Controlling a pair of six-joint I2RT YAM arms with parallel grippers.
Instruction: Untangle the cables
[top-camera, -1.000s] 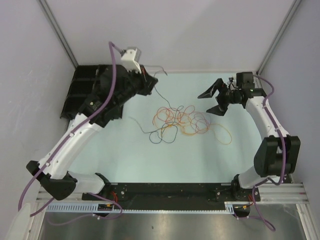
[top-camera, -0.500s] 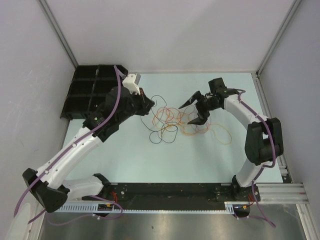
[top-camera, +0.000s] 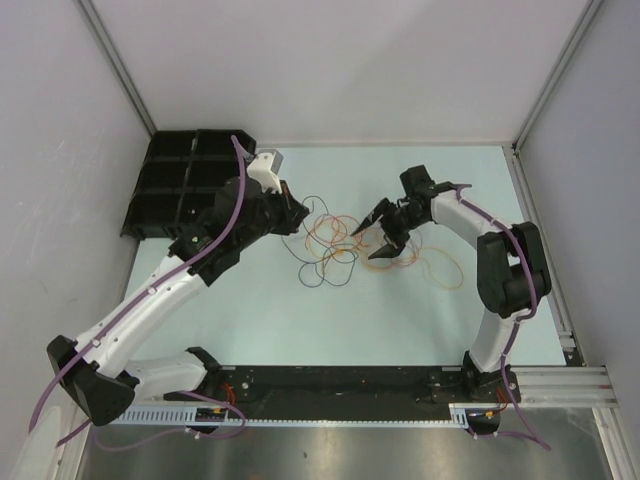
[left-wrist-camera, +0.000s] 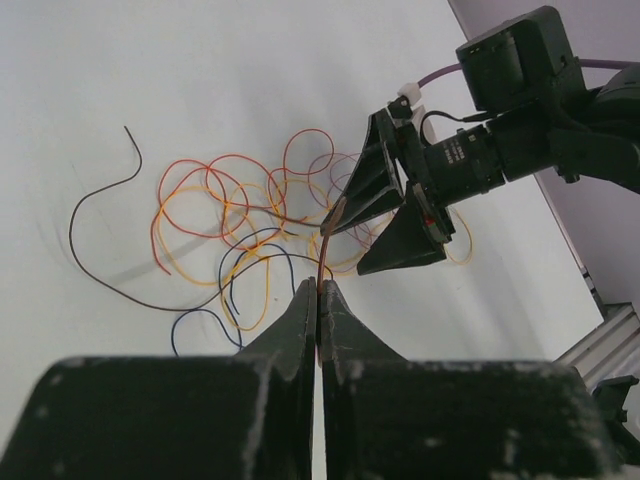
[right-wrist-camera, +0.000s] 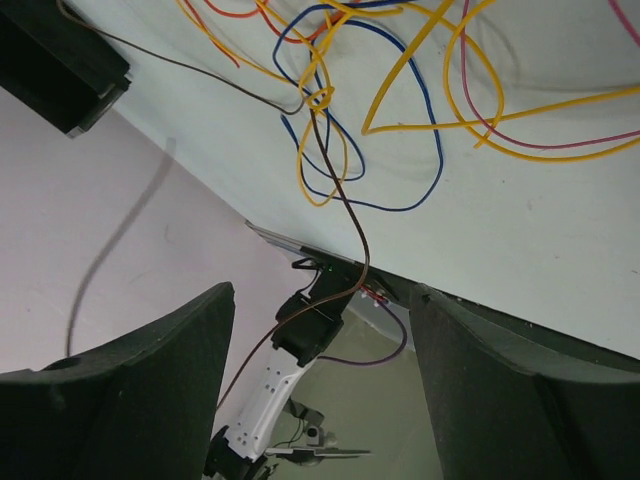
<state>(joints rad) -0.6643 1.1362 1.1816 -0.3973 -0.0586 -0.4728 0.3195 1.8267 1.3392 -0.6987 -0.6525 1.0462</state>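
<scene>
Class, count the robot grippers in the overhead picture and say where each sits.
2. The left gripper is at the left edge of the cables, shut on a brown cable; the right gripper is open over their right side.

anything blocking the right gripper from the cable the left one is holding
Nothing visible does. The right gripper is open, and the brown cable, pinched in the shut left gripper, runs through the gap of its open jaws in the right wrist view. The other cables lie on the table beyond it.
</scene>
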